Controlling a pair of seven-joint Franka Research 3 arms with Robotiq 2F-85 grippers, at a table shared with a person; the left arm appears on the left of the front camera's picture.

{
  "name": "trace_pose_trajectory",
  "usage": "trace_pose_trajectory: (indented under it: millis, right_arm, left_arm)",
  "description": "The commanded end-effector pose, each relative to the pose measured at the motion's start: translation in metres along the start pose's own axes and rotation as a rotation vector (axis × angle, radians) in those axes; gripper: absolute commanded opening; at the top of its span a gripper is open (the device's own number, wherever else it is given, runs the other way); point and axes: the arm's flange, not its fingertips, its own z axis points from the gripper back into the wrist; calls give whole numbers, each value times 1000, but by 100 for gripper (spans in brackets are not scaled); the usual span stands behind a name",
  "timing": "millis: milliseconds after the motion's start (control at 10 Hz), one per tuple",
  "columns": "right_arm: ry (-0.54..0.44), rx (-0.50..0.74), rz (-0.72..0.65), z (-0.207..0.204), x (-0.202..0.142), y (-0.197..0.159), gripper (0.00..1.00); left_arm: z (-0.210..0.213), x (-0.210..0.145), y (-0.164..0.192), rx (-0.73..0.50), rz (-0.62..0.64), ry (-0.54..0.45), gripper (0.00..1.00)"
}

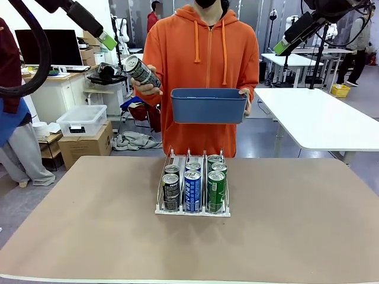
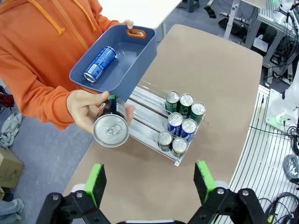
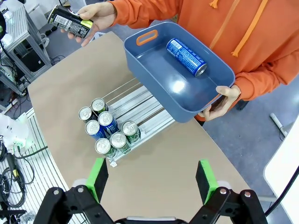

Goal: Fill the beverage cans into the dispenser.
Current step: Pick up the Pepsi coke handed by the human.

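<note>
Claws: left gripper (image 2: 149, 181) has its jaws wide apart with nothing between the green pads. It hangs high over the table (image 1: 77, 231), looking down on the work. The right gripper (image 3: 151, 181) is the same, spread and empty, high on the opposite side. Judgement: both sit up and clear so the person has free room over the lanes.

The dispenser (image 1: 192, 211) stands mid-table, front lip toward the robot. 7 beverage cans (image 1: 192, 190) are upright in it, sorted 1 colour per lane: 2 dark, 2 blue, 3 green. All are bunched at the front end, touching in file. The lanes probably slope so cans slide forward. The rear of each lane is bare, and that is the likely loading end.

The person's hand (image 1: 144, 87) holds a dark can (image 1: 141, 71) tilted, off the table at chest height, its top facing the left wrist camera. This may be an offer for handover or a can bound for the dark lane; I cannot tell which.

The other hand (image 1: 246, 102) carries the blue bin (image 1: 208, 107) level, off the table on the person's side of the dispenser. 1 blue can (image 3: 187, 56) lies on its side inside. The bin looks like the supply, held near for short reaches.

Judgement: filling is well along, with 2 loose cans left.
</note>
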Motion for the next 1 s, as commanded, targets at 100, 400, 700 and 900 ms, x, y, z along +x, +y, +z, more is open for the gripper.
trace_pose_trajectory:
  millis: [100,400,700,900]
  right_arm:
    - [3,-2,1,0,-1,-1,100]
    - [3,-2,1,0,-1,-1,100]
    - [3,-2,1,0,-1,-1,100]
    - [3,-2,1,0,-1,-1,100]
  left_arm:
    - [-22,9,22,49,-58,71,100]
    - [-45,9,29,47,-67,-14,100]
    - [-61,4,34,30,-41,-93,100]
    - [-72,-3,43,24,-30,-88,100]
